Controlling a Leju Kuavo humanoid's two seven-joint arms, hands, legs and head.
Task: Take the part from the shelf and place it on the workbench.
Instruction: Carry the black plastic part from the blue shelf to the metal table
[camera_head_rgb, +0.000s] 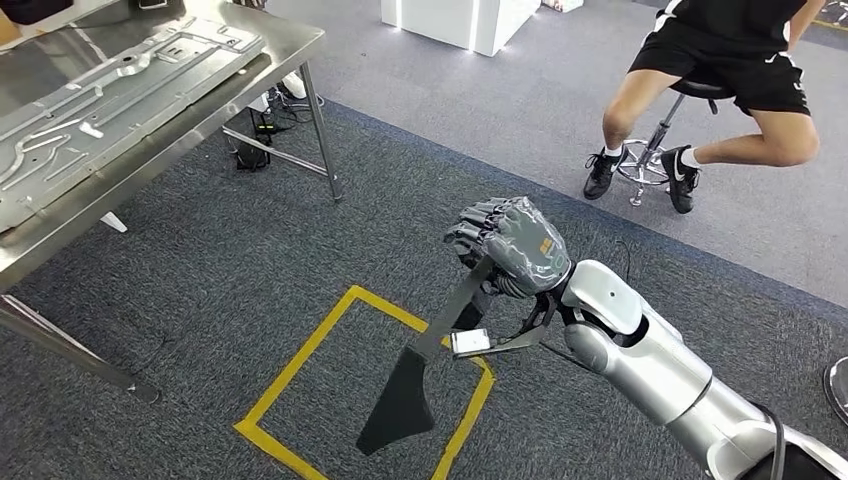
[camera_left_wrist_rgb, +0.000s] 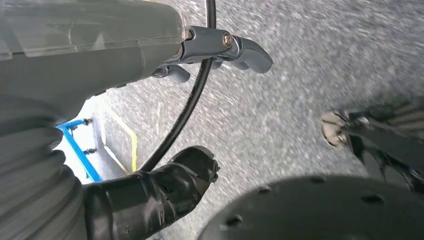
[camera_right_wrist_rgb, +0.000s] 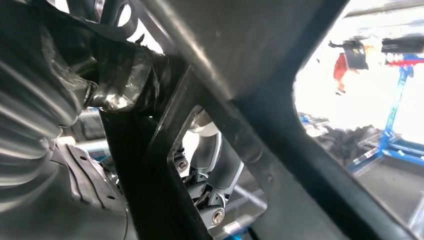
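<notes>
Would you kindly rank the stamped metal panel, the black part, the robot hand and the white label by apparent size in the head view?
1. Stamped metal panel, partly cropped.
2. Black part.
3. Right robot hand, looking nearly as large; its nearness makes this unsure.
4. White label.

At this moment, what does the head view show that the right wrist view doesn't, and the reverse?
Head view alone: the steel workbench carrying a pressed metal panel, the yellow floor square, and a seated person. Right wrist view alone: a blue frame against a bright background, and the fingers from close behind. Both: the right hand gripping the black part, which hangs over the carpet.
</notes>
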